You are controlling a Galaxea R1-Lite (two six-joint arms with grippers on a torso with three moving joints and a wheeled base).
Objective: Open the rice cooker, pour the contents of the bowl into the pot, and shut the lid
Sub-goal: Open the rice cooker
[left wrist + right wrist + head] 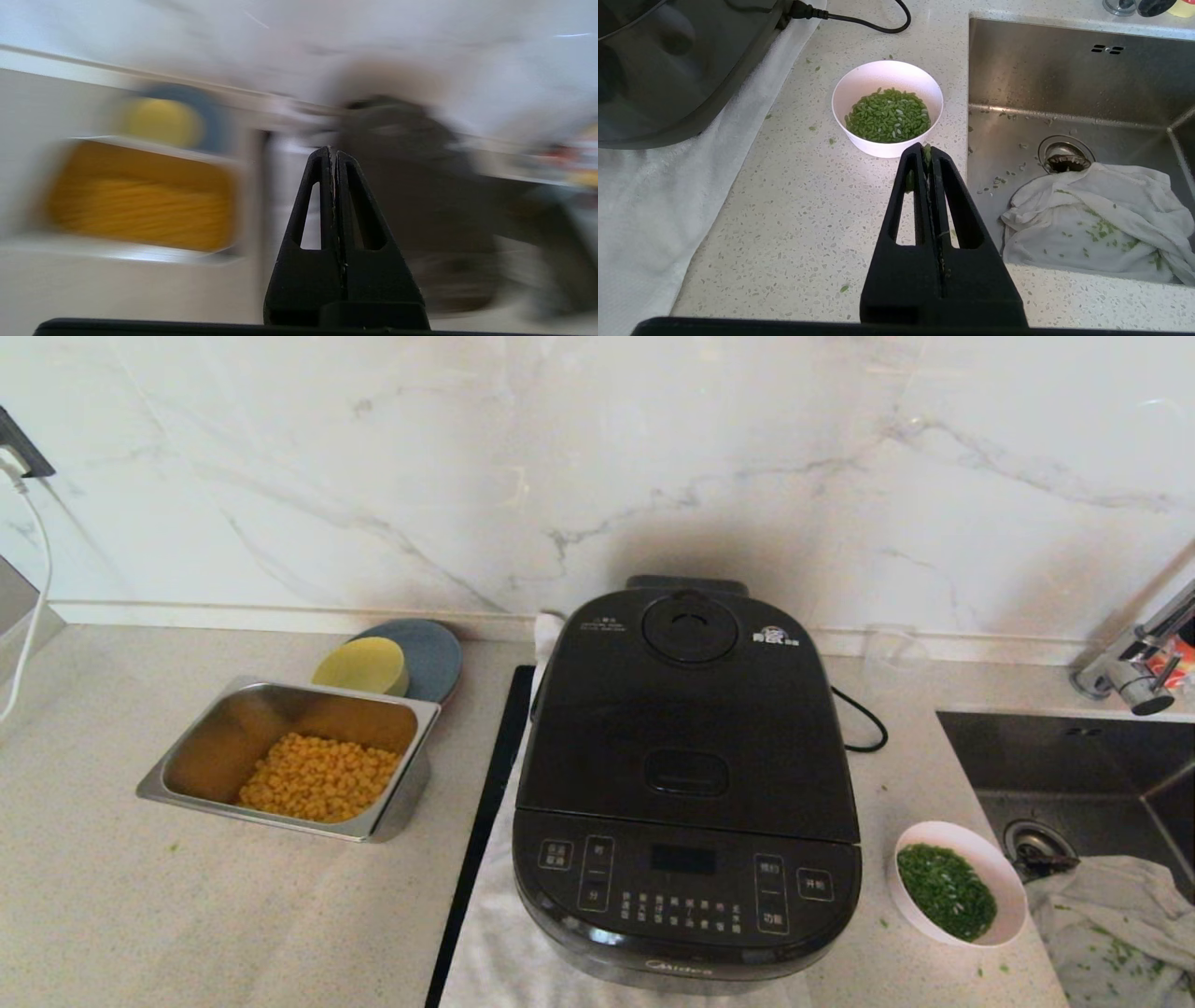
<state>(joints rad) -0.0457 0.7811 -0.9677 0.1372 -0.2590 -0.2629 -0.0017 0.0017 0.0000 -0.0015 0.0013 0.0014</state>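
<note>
Task at its outset. We see the rice cooker (686, 784) mid-worktop (140, 915), its lid (686, 709) down; the bowl (959, 884) of chopped greens (945, 889) sits full at its four o'clock. Left gripper (332, 151) and right gripper (927, 151): fingers clenched, empty. Opening, pouring, closing all remain.

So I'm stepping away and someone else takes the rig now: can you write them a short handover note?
Left gripper: fingers shut, empty, facing the counter.
Right gripper: fingers shut, empty, just short of the bowl.
Rice cooker stands on a white towel, lid closed.
Bowl of chopped greens sits on the counter between cooker and sink.
Done: nothing.
Left: open lid, pour greens into pot, close lid.
</note>
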